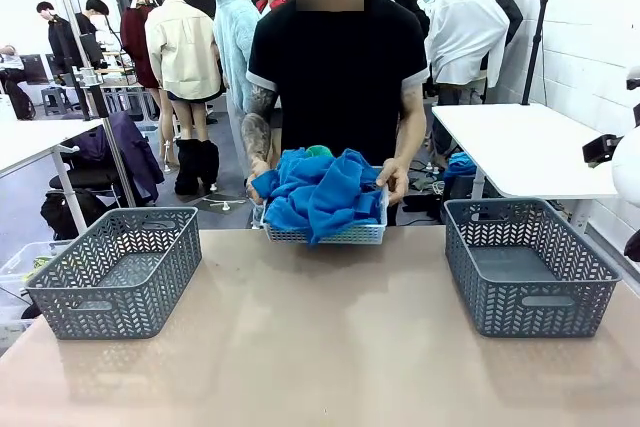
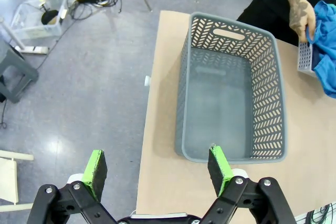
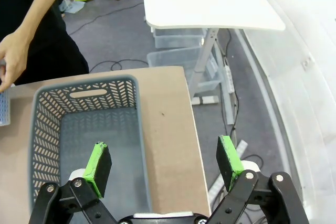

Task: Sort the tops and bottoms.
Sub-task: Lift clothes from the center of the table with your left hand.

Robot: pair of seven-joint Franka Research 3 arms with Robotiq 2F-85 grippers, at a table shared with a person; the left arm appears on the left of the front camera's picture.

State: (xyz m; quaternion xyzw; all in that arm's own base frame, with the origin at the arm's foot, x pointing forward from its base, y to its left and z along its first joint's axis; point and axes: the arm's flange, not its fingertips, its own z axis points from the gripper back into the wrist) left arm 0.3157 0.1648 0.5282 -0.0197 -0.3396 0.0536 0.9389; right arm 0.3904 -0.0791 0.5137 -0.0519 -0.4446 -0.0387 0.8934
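Stood at the opening step, by all appearance. Found the tops and bottoms [image 1: 320, 192] heaped, mostly bright blue, in a white basket [image 1: 330, 235] at 12 o'clock on the desk [image 1: 320, 347], with a person's hand [image 1: 392, 179] on its 3 o'clock end. Judged nothing sorted yet: saw bare floors in the left grey basket [image 1: 120, 282] at 9 o'clock and the right grey basket [image 1: 530, 267] at 3 o'clock.

Found the left end effector [image 2: 156, 156] spread wide and gripping nothing, above the near wall of the left grey basket. Found the right end effector [image 3: 163, 148] equally wide and bare, over the outer rim of the right grey basket.

Called next, probably, for a long reach to 12 o'clock and a pinch on one loose fold atop the heap, clear of the hand.

Saw ample open desk at 6 o'clock and centre. Noted desk edges just outside each grey basket, with floor below.
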